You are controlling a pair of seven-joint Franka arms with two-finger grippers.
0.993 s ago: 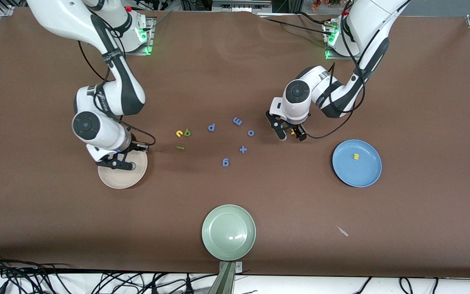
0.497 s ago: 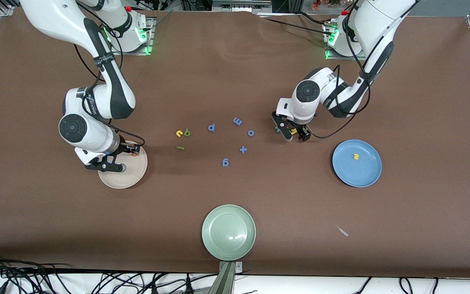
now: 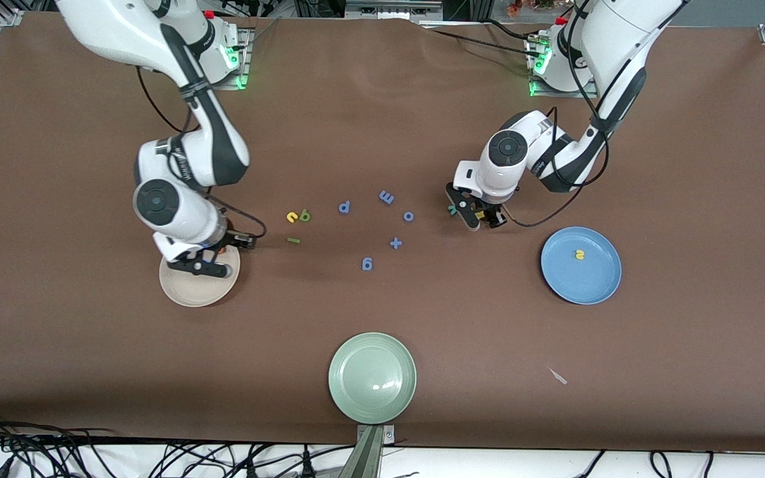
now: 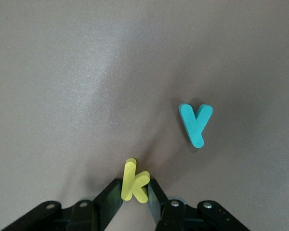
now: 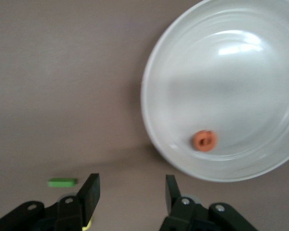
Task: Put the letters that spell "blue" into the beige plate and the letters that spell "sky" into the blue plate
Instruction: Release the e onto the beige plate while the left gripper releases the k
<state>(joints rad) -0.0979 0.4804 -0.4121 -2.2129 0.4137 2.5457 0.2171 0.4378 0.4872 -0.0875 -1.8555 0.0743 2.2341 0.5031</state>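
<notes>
A robotics lab: brown-covered table (image 3: 382, 119), loose cables (image 3: 57, 451) at its edge

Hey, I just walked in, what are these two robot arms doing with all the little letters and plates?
They are sorting foam letters onto plates. The left gripper is shut on the yellow k, down at the table beside the teal y. The yellow s already lies in the blue plate. The right gripper is open over the table at the edge of the beige plate, which holds the orange e. The green b, yellow u and olive l lie on the table.
</notes>
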